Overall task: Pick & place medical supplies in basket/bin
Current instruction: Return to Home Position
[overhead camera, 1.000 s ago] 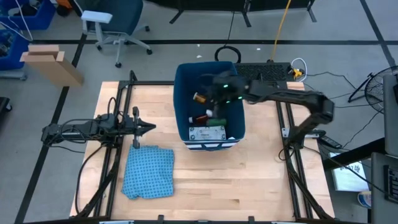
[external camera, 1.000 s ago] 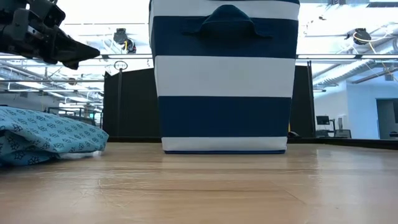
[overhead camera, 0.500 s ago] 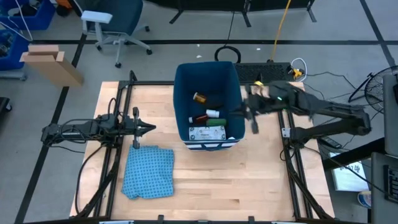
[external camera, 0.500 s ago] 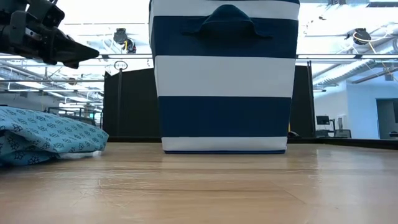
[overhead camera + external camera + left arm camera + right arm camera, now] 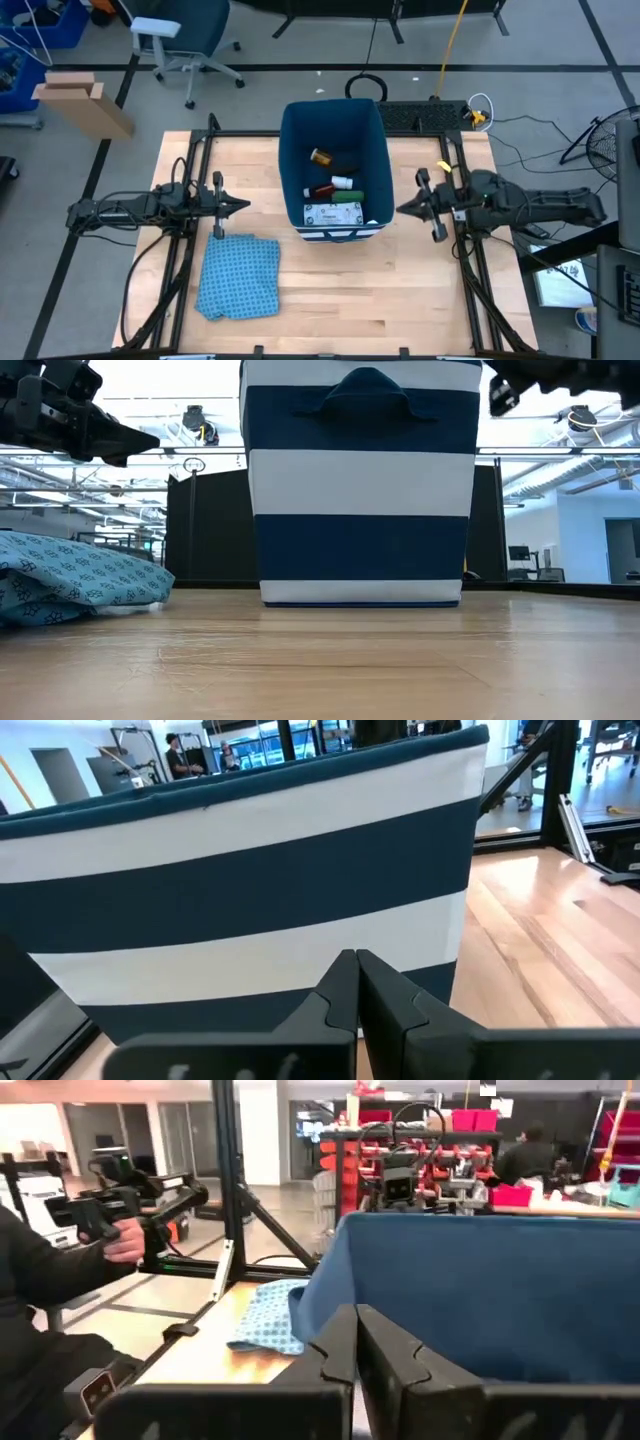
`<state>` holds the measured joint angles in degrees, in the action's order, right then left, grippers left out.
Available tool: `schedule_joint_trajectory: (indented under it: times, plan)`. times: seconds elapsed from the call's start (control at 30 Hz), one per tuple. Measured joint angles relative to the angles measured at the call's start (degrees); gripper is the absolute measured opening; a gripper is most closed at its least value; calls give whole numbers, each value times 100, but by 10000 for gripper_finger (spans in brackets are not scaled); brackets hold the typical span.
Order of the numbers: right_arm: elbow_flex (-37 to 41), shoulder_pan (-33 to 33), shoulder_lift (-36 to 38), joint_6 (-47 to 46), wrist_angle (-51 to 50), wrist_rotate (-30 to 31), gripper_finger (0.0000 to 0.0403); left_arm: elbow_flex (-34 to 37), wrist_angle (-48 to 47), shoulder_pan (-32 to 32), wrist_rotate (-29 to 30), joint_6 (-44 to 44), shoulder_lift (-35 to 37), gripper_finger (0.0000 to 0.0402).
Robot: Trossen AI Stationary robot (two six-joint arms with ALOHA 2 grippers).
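Note:
The dark blue bin (image 5: 335,120) stands at the table's middle, its striped wall (image 5: 360,480) facing the near edge. Inside lie medical supplies: an orange bottle (image 5: 320,157), a red and white tube (image 5: 334,186) and a green and white packet (image 5: 336,213). My left gripper (image 5: 245,206) hovers shut to the left of the bin, pointing at its striped wall (image 5: 250,890). My right gripper (image 5: 400,209) hovers shut to the right of the bin, pointing at its blue wall (image 5: 500,1290). Neither holds anything.
A blue patterned cloth (image 5: 240,277) lies crumpled on the table near the left front, below my left gripper (image 5: 150,442). Bare wood stretches in front of the bin. A person in a dark sleeve (image 5: 40,1280) sits beyond the table's near edge.
My right gripper has drawn back from over the bin toward the table's right edge and now hovers beside the bin's right wall. The items in the bin lie as before.

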<state>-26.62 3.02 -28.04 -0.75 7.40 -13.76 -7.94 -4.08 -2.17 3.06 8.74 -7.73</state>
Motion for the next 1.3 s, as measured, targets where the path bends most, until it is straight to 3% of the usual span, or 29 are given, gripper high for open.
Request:
schedule_joint_trajectory:
  times: [0.13, 0.27, 0.47, 0.77, 1.1, 1.3]
  plan:
    - [471, -52, 478, 93, 221, 82, 0, 0, -3, 0, -3, -7, 0, 3]
    - [792, -46, 1011, 140, 248, 579, 0, 0, -4, 0, -6, -10, 0, 3]
    - [1502, -57, 1495, -11, 828, 631, 0, 0, -34, 0, -10, -7, 0, 2]
    - [2306, 9, 1661, -7, 1952, 667, 0, 0, -35, 0, -12, -21, 0, 2]
    - [2384, 191, 1708, -10, 1754, 659, 0, 0, 91, 2, -70, -5, 33, 1]
    - [2390, 190, 1708, -28, 1758, 629, 0, 0, -201, 10, -154, 51, 732, 1]
